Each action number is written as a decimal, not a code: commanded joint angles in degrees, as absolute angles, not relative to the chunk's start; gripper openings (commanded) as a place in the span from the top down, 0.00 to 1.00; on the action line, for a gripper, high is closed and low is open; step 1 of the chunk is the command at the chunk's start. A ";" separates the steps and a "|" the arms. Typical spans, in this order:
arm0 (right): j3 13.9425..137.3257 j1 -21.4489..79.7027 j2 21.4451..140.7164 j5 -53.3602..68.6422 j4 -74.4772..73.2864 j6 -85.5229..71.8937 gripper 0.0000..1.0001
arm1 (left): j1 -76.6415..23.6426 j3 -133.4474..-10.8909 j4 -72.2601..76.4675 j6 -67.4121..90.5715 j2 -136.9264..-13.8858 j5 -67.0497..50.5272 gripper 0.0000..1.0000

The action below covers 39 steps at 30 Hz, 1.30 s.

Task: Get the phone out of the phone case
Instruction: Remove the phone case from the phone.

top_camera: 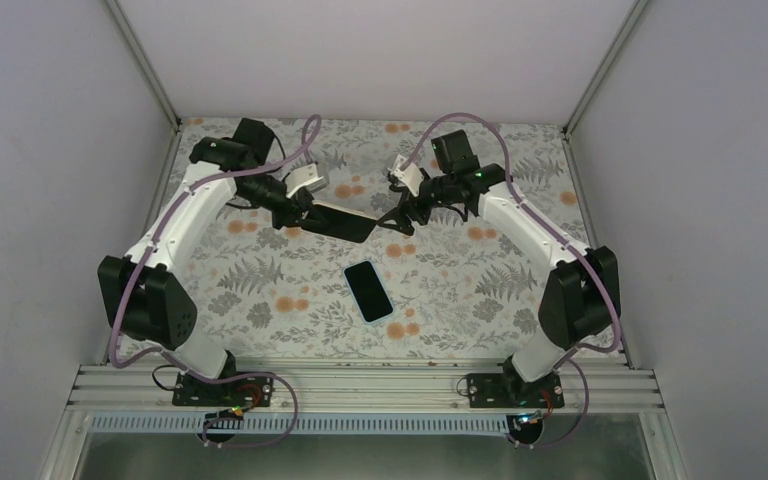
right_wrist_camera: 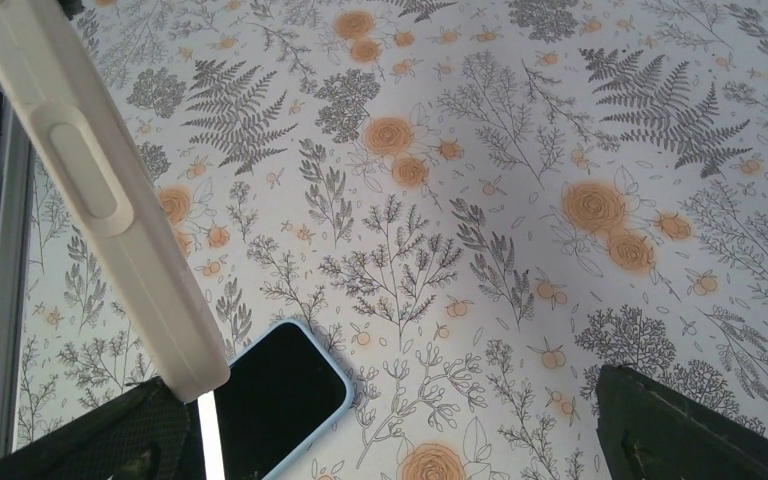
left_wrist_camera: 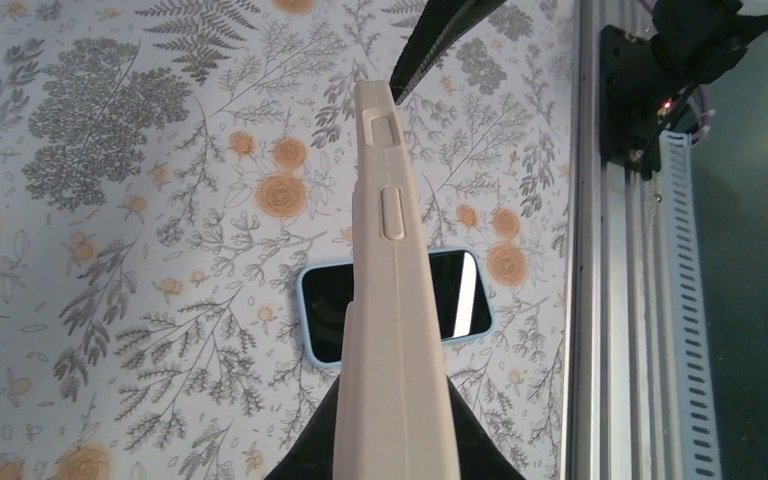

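The phone (top_camera: 368,290), blue-edged with its dark screen up, lies flat on the floral desk (top_camera: 260,290), nearest the arm bases. Farther back and above it, the left gripper (top_camera: 303,217) is clamped on one end of the cream phone case (left_wrist_camera: 395,300), which is held clear of the desk. The right gripper (top_camera: 397,217) stands wide open at the phone case's other end, gripping nothing.
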<state>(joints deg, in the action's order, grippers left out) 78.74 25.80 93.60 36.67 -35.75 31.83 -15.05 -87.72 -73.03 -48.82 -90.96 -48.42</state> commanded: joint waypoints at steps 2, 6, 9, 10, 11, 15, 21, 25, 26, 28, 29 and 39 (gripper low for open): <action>82.39 24.69 97.05 29.84 -31.43 30.76 0.00 | -19.31 -87.55 -77.78 -50.25 -86.51 -55.69 0.98; 83.43 24.54 97.40 29.62 -32.06 31.49 0.00 | -21.05 -87.43 -77.78 -49.69 -86.17 -54.05 0.98; 83.56 23.81 96.87 29.31 -32.61 32.62 0.00 | -21.57 -86.83 -77.78 -49.66 -85.85 -52.98 0.98; 83.58 23.49 96.87 29.15 -32.73 33.07 0.00 | -21.68 -86.62 -77.78 -49.66 -85.68 -52.73 0.98; 83.70 23.21 96.90 28.98 -32.95 33.46 0.00 | -21.82 -86.37 -77.83 -49.66 -85.52 -52.54 0.98; 84.32 22.36 97.42 28.24 -33.27 34.39 0.00 | -22.80 -86.02 -77.78 -49.07 -85.16 -51.67 0.98; 85.02 21.43 98.87 27.28 -33.24 35.74 0.00 | -24.56 -86.18 -77.78 -48.05 -84.51 -50.67 0.98; 85.38 20.71 99.76 27.14 -33.05 36.14 0.00 | -25.11 -86.20 -77.76 -47.81 -84.35 -50.54 0.98; 85.52 20.58 99.93 27.04 -32.94 36.16 0.00 | -25.25 -86.14 -77.78 -47.74 -84.33 -50.60 0.98; 85.68 20.40 100.30 27.02 -32.83 36.49 0.00 | -25.52 -86.20 -77.78 -47.84 -84.28 -50.56 0.98; 85.74 20.32 100.32 26.97 -32.81 36.65 0.00 | -25.63 -86.29 -77.78 -47.67 -84.36 -50.46 0.98; 89.41 18.55 101.28 24.83 -35.59 40.56 0.00 | -26.84 -86.41 -77.87 -46.57 -83.49 -48.45 0.98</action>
<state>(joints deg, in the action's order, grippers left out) 85.56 23.31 99.31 36.12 -44.71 39.00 -23.00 -86.54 -65.76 -43.90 -87.53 -36.18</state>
